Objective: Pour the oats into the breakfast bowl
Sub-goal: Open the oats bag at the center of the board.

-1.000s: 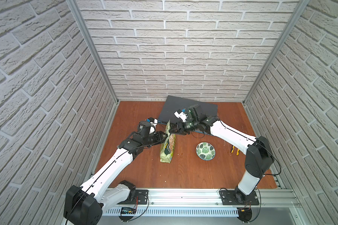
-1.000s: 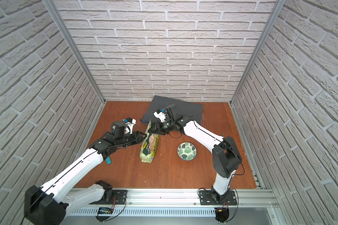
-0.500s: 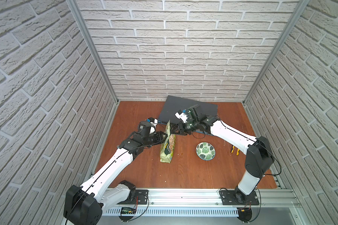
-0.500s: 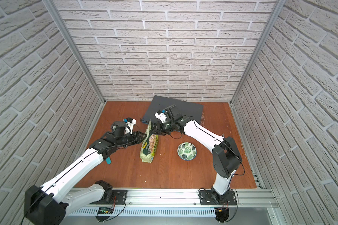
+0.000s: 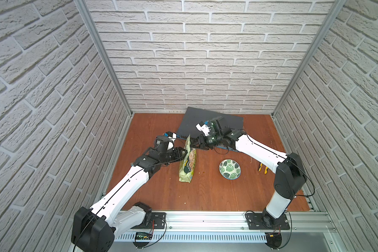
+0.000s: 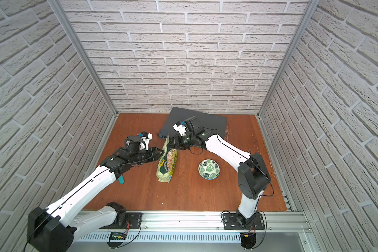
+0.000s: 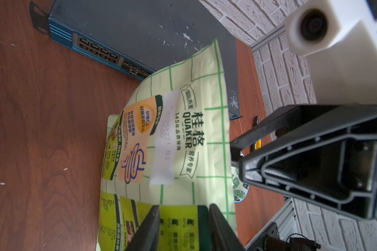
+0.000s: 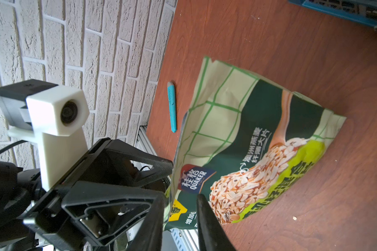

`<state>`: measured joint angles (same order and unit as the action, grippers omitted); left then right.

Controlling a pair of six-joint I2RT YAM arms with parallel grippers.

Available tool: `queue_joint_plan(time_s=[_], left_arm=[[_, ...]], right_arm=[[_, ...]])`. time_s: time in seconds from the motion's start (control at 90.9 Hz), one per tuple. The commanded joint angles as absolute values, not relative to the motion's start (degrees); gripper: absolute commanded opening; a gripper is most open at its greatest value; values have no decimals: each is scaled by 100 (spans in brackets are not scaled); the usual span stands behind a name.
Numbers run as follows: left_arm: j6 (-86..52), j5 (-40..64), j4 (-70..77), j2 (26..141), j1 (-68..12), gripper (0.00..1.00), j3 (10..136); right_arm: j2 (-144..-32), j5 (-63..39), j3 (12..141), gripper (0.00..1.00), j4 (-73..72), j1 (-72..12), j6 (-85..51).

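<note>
Nearest the rail, bare counter (image 5: 205, 196), nothing blocking there. Further in, the pouch (image 5: 187, 163) is standing on its base a little toward 9 o'clock of centre, top leaning toward 12. No oats are showing loose anywhere, so I am judging they are all sitting inside it. The breakfast bowl (image 5: 230, 169) is sitting at 3 o'clock of the pouch, apart from it, its leaf pattern fully showing, so it is empty. The left claw (image 5: 182, 150) is sitting against the pouch's upper part from 9 o'clock and the right claw (image 5: 194, 144) from 2 o'clock, facing each other across the top. The left fingers (image 7: 149, 228) are standing part-way apart over the back face. The right fingers (image 8: 205, 223) are doing likewise over the front, near the top. Whether either is pinching film or only pressing, cannot tell. Judging each claw is working one wall so the mouth can be pulled open before pouring. A blue pen-like tool (image 6: 121, 180) is lying at 9 o'clock under the left arm and a yellow-handled tool (image 5: 262, 169) at 3 o'clock past the bowl, both clear of the work. Farthest, a network switch (image 5: 229, 120) is lying at 12 o'clock, just behind the right wrist, likely crowding any backward pull.
</note>
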<state>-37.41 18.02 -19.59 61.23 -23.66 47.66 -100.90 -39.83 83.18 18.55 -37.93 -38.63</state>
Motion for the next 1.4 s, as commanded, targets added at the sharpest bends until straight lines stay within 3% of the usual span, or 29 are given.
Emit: queue_joint_plan(time_s=[0.0, 0.726, 1.386], left_arm=[[-3634, 1768, -1957, 6143, -2411, 40, 4878], [-3647, 1737, -1973, 6121, -2416, 40, 4852], [-3656, 1715, -1942, 6127, -2435, 41, 4839]], right_arm=[[-10042, -3985, 8455, 29, 1569, -3814, -3983], [-10281, -3833, 8612, 24, 2025, -3883, -3717], [-10436, -3887, 8685, 14, 1943, -4009, -3759]])
